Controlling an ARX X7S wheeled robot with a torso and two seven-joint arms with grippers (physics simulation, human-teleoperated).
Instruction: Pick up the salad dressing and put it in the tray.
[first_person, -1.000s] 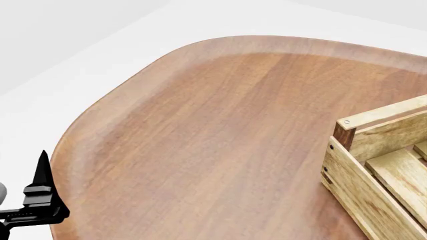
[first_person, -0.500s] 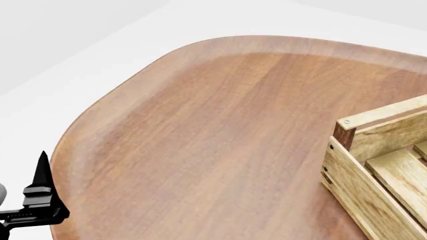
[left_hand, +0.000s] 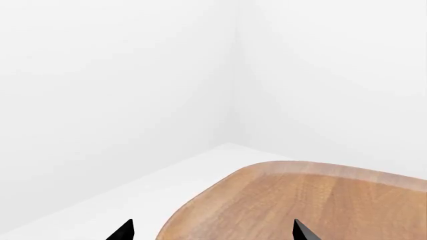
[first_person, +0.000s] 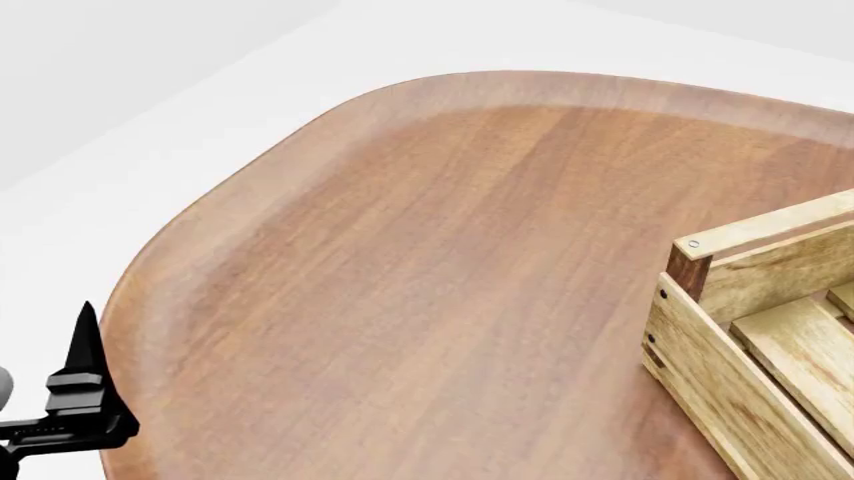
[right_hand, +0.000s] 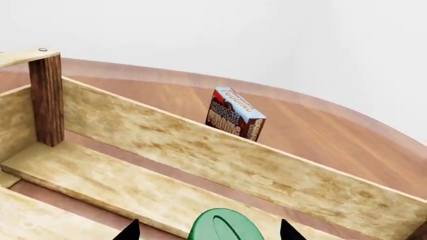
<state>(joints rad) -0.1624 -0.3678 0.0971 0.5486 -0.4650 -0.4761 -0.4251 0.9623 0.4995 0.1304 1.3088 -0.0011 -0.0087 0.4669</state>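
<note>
- Dressing placement: the salad dressing (right_hand: 225, 226), green cap between the right gripper (right_hand: 208, 231) tips, seemingly held, hangs over the tray (right_hand: 200, 150) slats.
- Lower it upright, then release.
- Left gripper (left_hand: 212, 231) spread, empty.

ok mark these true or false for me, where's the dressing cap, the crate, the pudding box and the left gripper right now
1. The green salad dressing cap shows between the right gripper fingertips, over the wooden crate. True.
2. The chocolate pudding box lies inside the crate. False: it stands on the table beyond the crate's wall.
3. The left gripper holds the bottle. False: nothing sits between its open fingertips.
4. In the head view the crate sits at the table's right side. True.
</note>
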